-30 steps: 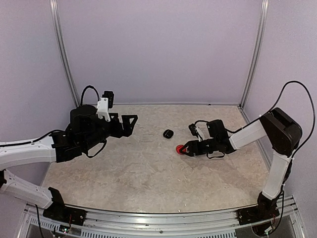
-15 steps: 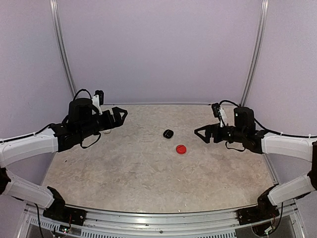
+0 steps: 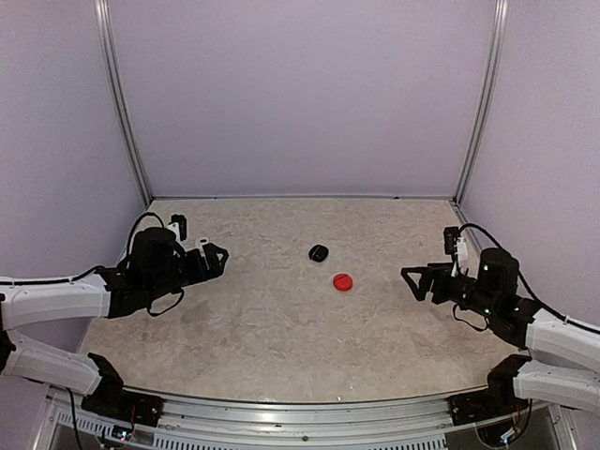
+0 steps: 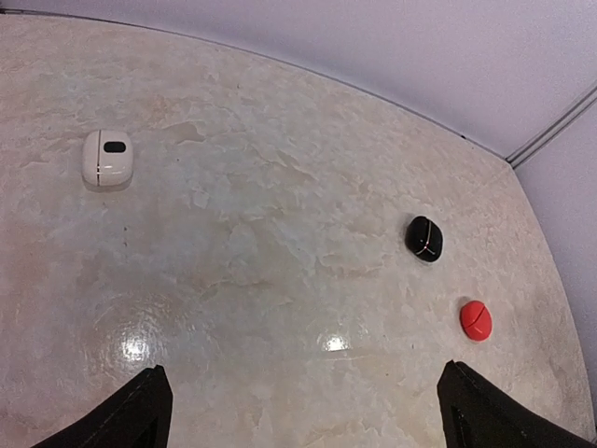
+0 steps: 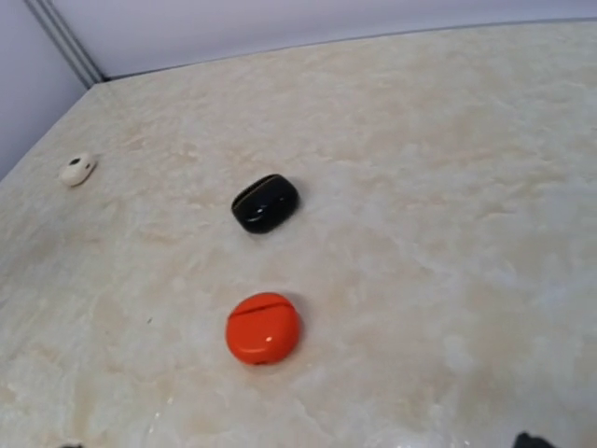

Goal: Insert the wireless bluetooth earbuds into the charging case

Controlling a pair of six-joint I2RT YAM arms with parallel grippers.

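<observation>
While both arms sit low over the desk (image 3: 281, 328), the left pincer (image 3: 221, 255) has its fingers spread wide with nothing between them, and the right pincer (image 3: 411, 281) is also open and empty. Ahead of the right pincer lies the red charging case (image 3: 343, 281), with the black charging case (image 3: 319, 252) just beyond it. Ahead of the left pincer, toward its left finger, rests the white charging case (image 4: 106, 158), well apart from the other two. All three cases are shut, so the earbuds cannot be seen.
</observation>
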